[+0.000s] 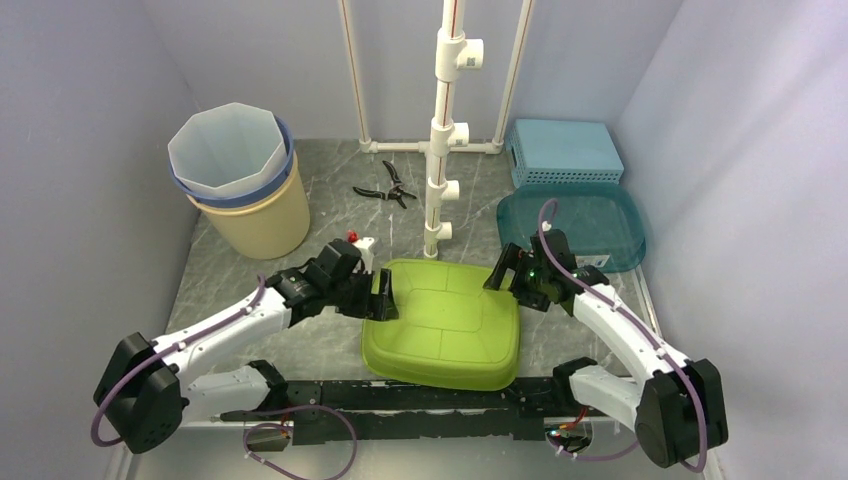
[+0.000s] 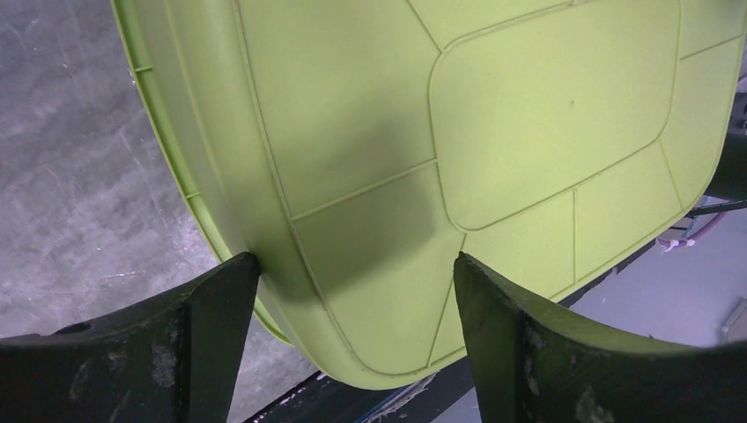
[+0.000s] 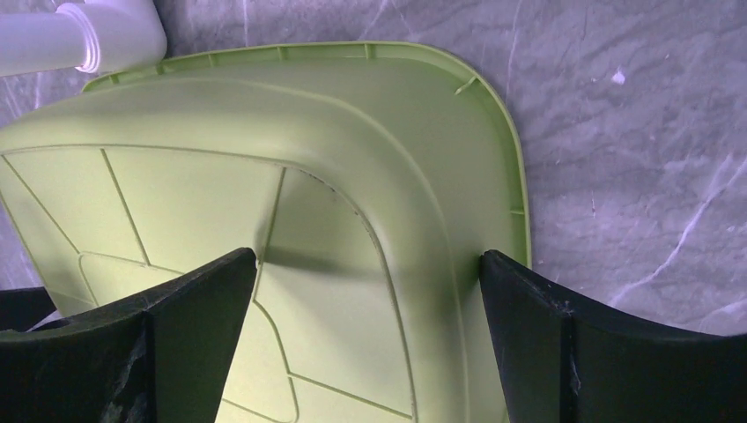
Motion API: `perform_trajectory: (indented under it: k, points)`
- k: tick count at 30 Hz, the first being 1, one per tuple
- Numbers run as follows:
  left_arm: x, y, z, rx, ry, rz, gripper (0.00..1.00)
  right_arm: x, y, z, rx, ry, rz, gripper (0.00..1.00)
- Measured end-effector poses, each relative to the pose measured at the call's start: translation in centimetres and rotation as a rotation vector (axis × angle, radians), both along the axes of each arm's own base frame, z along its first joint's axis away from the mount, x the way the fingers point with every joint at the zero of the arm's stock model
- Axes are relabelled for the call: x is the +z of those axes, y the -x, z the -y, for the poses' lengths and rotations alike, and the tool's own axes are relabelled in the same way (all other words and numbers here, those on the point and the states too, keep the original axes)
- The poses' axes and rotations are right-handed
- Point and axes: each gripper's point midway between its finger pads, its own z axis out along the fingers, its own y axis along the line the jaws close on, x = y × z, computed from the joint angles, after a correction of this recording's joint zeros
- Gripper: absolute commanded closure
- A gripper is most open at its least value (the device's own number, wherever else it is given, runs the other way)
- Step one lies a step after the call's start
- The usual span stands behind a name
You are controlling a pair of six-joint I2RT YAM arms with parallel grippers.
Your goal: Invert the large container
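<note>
Overhead, you saw the large lime-green plastic container (image 1: 445, 325) lying bottom-up on the grey marbled counter (image 1: 330, 215), between both arms. Your wrist views also showed the left end effector (image 2: 357, 264) and right end effector (image 3: 368, 256) spread wide over its ribbed base, at opposite sides.

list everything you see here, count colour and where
large container: 1, lime green, bottom up, front centre
bucket stack: 1, tan outside, blue rim, whitish liner, far left
pliers: 1, black, far centre, left of pipe frame
pipe frame: 1, white, far centre
basket: 1, light blue, far right
tray: 1, see-through teal, right, in front of basket
table: 1, grey marbled
left tool: 1, black, open, at container's left edge
right tool: 1, black, open, at container's far right corner
</note>
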Motion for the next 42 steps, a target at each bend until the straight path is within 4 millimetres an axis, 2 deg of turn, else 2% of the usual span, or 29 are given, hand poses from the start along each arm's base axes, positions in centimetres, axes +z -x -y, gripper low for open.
perform_trajectory:
  k: [9, 12, 15, 17, 25, 27, 32, 36, 42]
  points:
    - [-0.1, 1.3, 2.0, -0.024, -0.015, -0.032, 0.17, 1.6, -1.3, 1.7, -0.040, 0.085, 0.066, 0.00]
    - [-0.1, 1.9, 3.0, -0.038, -0.003, -0.053, 0.18, 3.4, -1.2, 2.0, -0.072, 0.070, 0.125, 0.00]
    - [0.0, 2.8, 4.8, -0.078, 0.041, -0.080, 0.17, 5.5, -0.8, 1.1, -0.061, 0.019, 0.150, 0.00]
    - [-0.1, 3.4, 5.5, -0.099, 0.056, -0.099, 0.17, 6.2, -0.5, 0.9, -0.056, 0.015, 0.146, 0.00]
    - [-0.7, 3.6, 6.8, -0.141, 0.054, -0.126, 0.17, 9.2, 0.8, 2.9, -0.122, 0.049, 0.217, 0.00]
    - [-0.7, 3.4, 7.0, -0.156, 0.039, -0.124, 0.17, 9.3, 0.9, 3.3, -0.135, 0.064, 0.219, 0.00]
    - [-0.2, 2.9, 8.1, -0.200, 0.030, -0.101, 0.18, 8.4, 1.2, 3.8, -0.150, 0.095, 0.172, 0.00]
    - [0.0, 2.7, 10.2, -0.239, 0.060, -0.088, 0.18, 8.6, 1.3, 4.0, -0.171, 0.090, 0.184, 0.00]
    - [-0.6, 3.1, 14.5, -0.300, 0.107, -0.084, 0.16, 9.2, 1.6, 5.2, -0.215, 0.124, 0.197, 0.00]
